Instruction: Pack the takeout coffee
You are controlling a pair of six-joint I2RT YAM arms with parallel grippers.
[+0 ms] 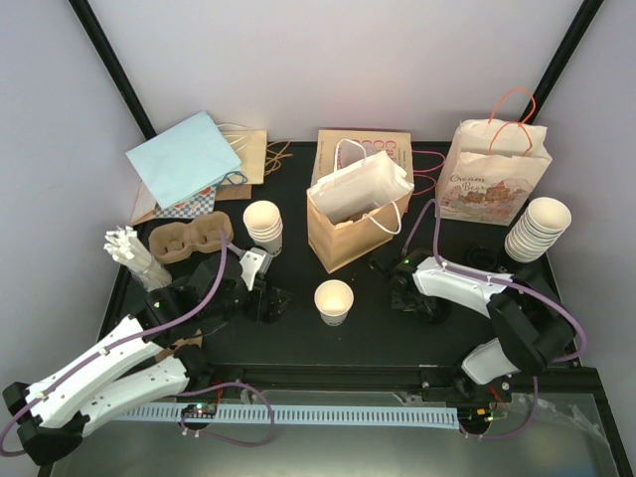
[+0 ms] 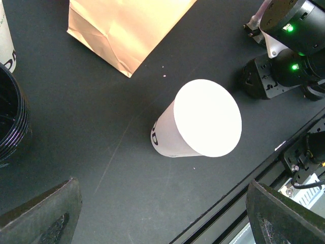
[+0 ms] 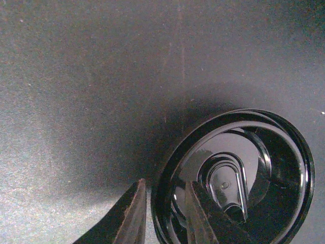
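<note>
The single cream paper cup [image 1: 334, 301] stands upright and open on the black table, between the two arms. It also shows in the left wrist view [image 2: 203, 119], without a lid. My left gripper [image 1: 266, 298] is open and empty to the cup's left; in its wrist view the gripper [image 2: 162, 203] has its fingers wide apart, short of the cup. My right gripper [image 1: 405, 290] is low on the table to the cup's right. In the right wrist view the gripper [image 3: 165, 185] is closing around the rim of a round black lid [image 3: 238, 173], one finger outside and one inside.
A brown bag holding a white bag [image 1: 353, 224] stands behind the cup. Cup stacks stand at the left [image 1: 263, 224] and the right [image 1: 537, 229]. A pulp carrier [image 1: 189, 241], a printed bag [image 1: 492, 179] and a stack of black lids [image 2: 10, 117] are around.
</note>
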